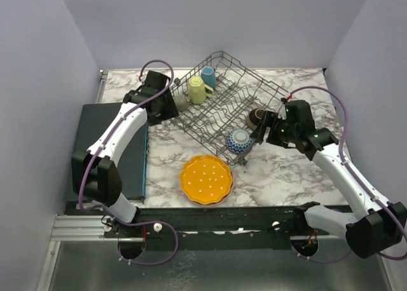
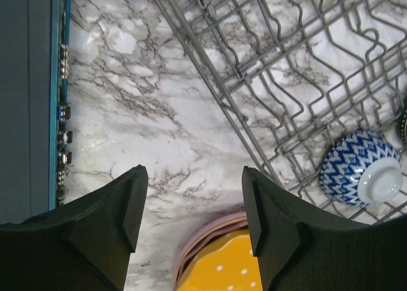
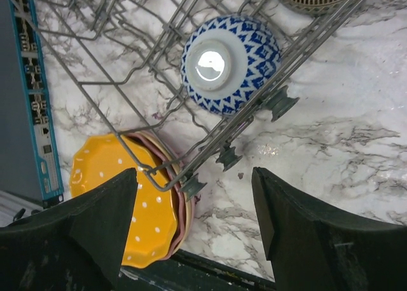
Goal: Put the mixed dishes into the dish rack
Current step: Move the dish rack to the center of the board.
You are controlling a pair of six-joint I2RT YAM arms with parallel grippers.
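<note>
The grey wire dish rack (image 1: 222, 107) stands mid-table. A yellow mug (image 1: 198, 89) and a blue mug (image 1: 208, 77) sit at its far end, and an olive mug (image 1: 181, 101) at its left edge. A blue-patterned bowl (image 1: 239, 140) lies upside down in its near corner, a dark brown bowl (image 1: 256, 117) by its right side. The orange white-dotted scalloped plate (image 1: 206, 179) tops a stack of pink and peach plates on the table in front. My left gripper (image 1: 169, 105) hangs open and empty beside the olive mug. My right gripper (image 1: 261, 131) is open and empty between the two bowls.
A dark flat mat (image 1: 111, 145) with a blue edge lies left of the rack. Walls close in the table on the left, back and right. In the right wrist view, the rack's (image 3: 159, 81) near corner overhangs the plate stack (image 3: 127, 196).
</note>
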